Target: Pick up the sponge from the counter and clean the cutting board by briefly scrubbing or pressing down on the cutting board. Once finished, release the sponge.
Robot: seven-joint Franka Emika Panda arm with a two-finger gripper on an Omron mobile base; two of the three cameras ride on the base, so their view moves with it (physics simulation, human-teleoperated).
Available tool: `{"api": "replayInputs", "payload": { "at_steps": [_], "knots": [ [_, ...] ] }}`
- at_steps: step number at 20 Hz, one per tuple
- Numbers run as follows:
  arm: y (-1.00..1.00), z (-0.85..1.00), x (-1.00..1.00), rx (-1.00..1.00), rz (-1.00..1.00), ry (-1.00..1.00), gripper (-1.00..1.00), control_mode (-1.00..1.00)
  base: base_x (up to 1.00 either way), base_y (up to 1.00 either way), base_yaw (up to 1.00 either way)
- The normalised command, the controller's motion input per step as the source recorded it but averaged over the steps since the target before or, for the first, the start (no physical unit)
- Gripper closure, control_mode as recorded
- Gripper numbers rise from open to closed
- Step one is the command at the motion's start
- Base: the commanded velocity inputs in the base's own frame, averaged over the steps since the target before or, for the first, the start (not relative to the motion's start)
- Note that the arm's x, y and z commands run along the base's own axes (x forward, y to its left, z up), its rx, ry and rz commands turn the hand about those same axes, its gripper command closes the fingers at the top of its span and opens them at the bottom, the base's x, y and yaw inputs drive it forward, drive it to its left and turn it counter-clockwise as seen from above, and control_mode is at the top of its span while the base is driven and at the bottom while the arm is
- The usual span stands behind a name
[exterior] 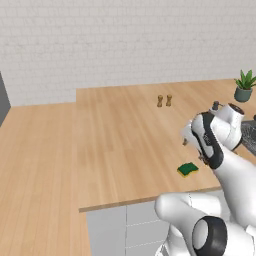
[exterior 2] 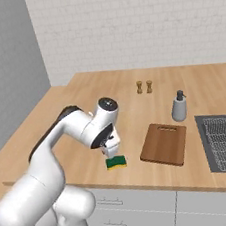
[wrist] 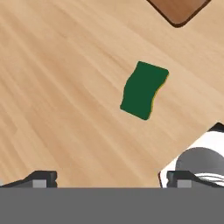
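Observation:
The sponge (exterior 2: 116, 162) lies flat on the light wood counter (exterior 2: 85, 113) close to its front edge, green scrub side up. From the left base view the sponge (exterior: 188, 169) sits just beside my forearm. My gripper (exterior 2: 111, 148) hangs a little above it, open, with nothing between the fingers. In the hand view the sponge (wrist: 144, 90) lies ahead of the widely spread fingertips (wrist: 42, 178), somewhat right of centre. The dark reddish-brown cutting board (exterior 2: 164, 143) rests on the counter to the sponge's right; one corner of the cutting board (wrist: 177, 9) shows in the hand view.
Two small wooden shakers (exterior 2: 144, 86) stand at mid-counter. A grey soap dispenser (exterior 2: 179, 107) stands behind the board, beside a sink with a wire rack (exterior 2: 225, 143). A potted plant (exterior: 244, 86) sits far right. The counter's front edge (exterior 2: 144, 184) runs just past the sponge.

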Motion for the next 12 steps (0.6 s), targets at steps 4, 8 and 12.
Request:
{"api": "replayInputs", "payload": {
  "at_steps": [4,8,12],
  "knots": [
    [0.66,0.99,-0.31,0.01,0.22,-0.29,-1.00,-1.00,0.00,0.00,0.00],
    [0.41,1.00,-0.09,0.07,0.21,-0.19,-1.00,-1.00,0.00,0.00,0.00],
    [0.08,0.97,-0.20,0.13,0.21,-0.16,-1.00,-1.00,0.00,0.00,0.00]
  ]
}}
